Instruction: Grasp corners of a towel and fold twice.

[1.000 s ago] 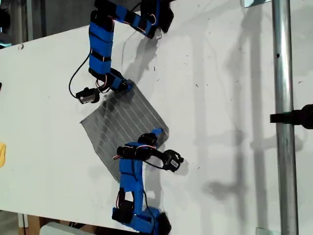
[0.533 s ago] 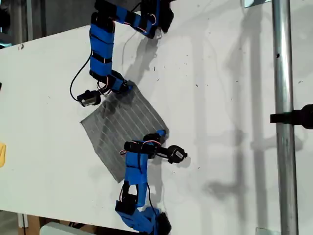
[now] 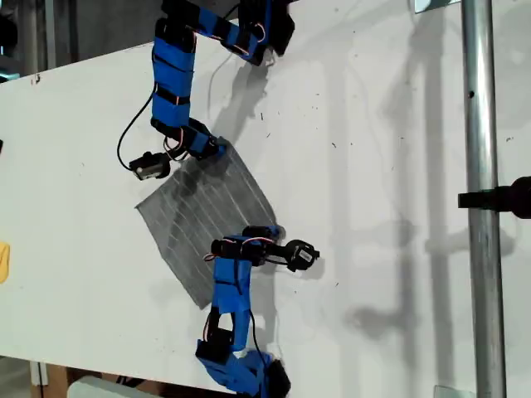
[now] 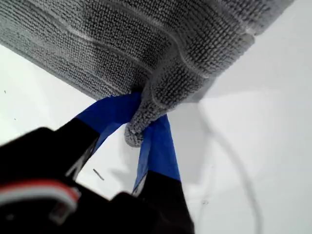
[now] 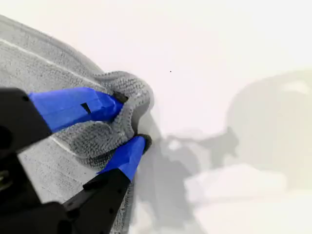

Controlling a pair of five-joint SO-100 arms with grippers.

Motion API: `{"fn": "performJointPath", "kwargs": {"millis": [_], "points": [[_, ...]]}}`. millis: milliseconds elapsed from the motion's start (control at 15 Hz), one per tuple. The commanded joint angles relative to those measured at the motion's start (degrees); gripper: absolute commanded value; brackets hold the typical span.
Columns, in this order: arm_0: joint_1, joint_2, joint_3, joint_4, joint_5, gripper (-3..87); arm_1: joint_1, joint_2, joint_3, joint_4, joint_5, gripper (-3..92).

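The grey striped towel (image 3: 203, 211) lies spread flat on the white table (image 3: 373, 124), turned like a diamond. My first gripper (image 3: 217, 151) reaches from the exterior view's top and is shut on the towel's upper corner (image 4: 137, 130), which is pinched between the blue jaws (image 4: 144, 114); the rest of the towel (image 4: 122, 39) spreads beyond it. My second gripper (image 3: 272, 230) comes from the exterior view's bottom and is shut on the corner at the exterior view's right (image 5: 124, 85), bunched into a fold between its jaws (image 5: 129, 122). The other two corners lie free.
A small yellow object (image 3: 3, 261) sits at the exterior view's left edge. A metal pole (image 3: 479, 207) with a black clamp (image 3: 508, 197) runs down the exterior view's right side. Bare white table lies between the towel and the pole.
The second arm swung a little toward the exterior view's right and its jaws closed in on the towel corner, bunching it. The first arm has barely moved.
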Motion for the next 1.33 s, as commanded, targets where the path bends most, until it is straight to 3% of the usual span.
{"fn": "performJointPath", "kwargs": {"millis": [0, 400, 800, 1000, 1133, 1267], "points": [[0.35, 0.97, -1.85, -0.97, 0.62, 0.0, -0.7, 5.1, 0.18, 0.62, 0.53, -0.3], [2.02, 6.15, -1.67, 0.18, 0.0, -2.8, -2.72, 10.11, 4.22, 1.23, 3.16, -0.3], [9.76, 21.27, -0.97, 1.85, -0.09, -2.9, -12.74, 35.6, 15.29, 10.55, 15.38, -0.3], [13.18, 22.85, -1.05, 1.14, -3.69, -2.9, -19.6, 40.78, 15.64, 11.78, 20.92, -0.3], [12.66, 23.99, -0.53, 2.02, -4.75, -2.9, -16.35, 38.85, 13.27, 9.58, 18.81, -0.3], [9.32, 24.52, 0.18, 6.86, -3.78, -2.9, -11.16, 30.23, 7.38, 6.24, 13.36, -0.3]]}}
